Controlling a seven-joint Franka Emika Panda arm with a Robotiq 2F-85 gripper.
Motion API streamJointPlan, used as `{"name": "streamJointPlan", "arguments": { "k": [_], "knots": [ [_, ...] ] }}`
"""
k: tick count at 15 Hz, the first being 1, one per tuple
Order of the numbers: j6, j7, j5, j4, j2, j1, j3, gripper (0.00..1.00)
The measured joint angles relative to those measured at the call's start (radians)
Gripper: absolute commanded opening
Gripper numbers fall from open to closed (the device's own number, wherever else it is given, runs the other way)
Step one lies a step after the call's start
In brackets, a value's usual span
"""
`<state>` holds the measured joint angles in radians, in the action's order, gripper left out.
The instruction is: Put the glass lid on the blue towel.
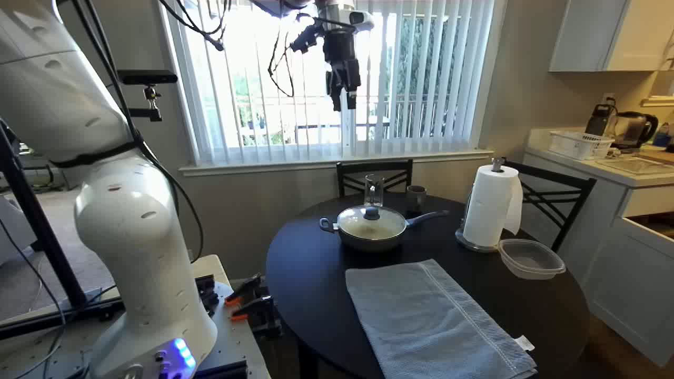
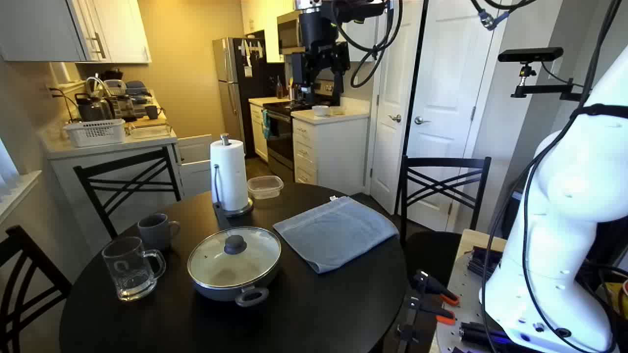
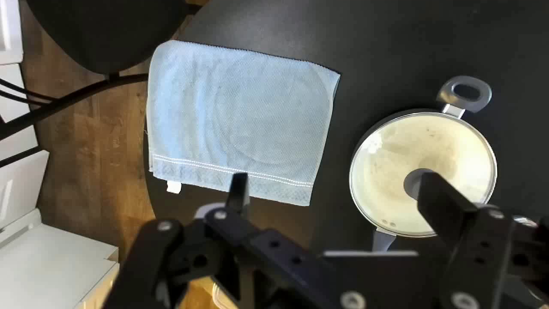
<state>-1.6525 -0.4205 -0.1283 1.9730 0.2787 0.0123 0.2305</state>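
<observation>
The glass lid (image 2: 234,258) is set on the pot (image 1: 371,244), the fingers (image 3: 441,201) are spread empty well above, and, with reaching seemingly in hand, a descent to the knob (image 2: 235,243) seems needed

In an exterior view, the lid (image 1: 363,225) sits on the pan (image 1: 371,244), toward the back of the desk (image 1: 310,279). Behind the pan stand a tankard (image 1: 374,190) and, right of that, a cup (image 1: 416,198). Before the pan, rightward, lies the towel (image 1: 434,318). Right of the pan stands the paper roll (image 1: 492,208), a tub (image 1: 532,263) at its front right.
</observation>
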Motion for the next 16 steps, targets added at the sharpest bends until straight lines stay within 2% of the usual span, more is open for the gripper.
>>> {"name": "streamJointPlan", "arguments": {
  "k": [4,6,8,11,14,16],
  "knots": [
    [-0.001,0.000,0.000,0.000,0.000,-0.009,-0.009,1.00],
    [-0.037,0.003,0.000,0.008,-0.005,-0.019,-0.023,1.00],
    [-0.183,0.016,-0.019,0.043,-0.034,-0.018,-0.047,1.00],
    [-0.455,0.046,-0.049,0.074,-0.146,-0.016,-0.092,1.00],
    [-0.726,0.131,-0.007,0.074,-0.305,-0.020,-0.119,1.00],
    [-0.841,0.225,0.048,0.050,-0.429,-0.027,-0.123,1.00]
  ]
}}
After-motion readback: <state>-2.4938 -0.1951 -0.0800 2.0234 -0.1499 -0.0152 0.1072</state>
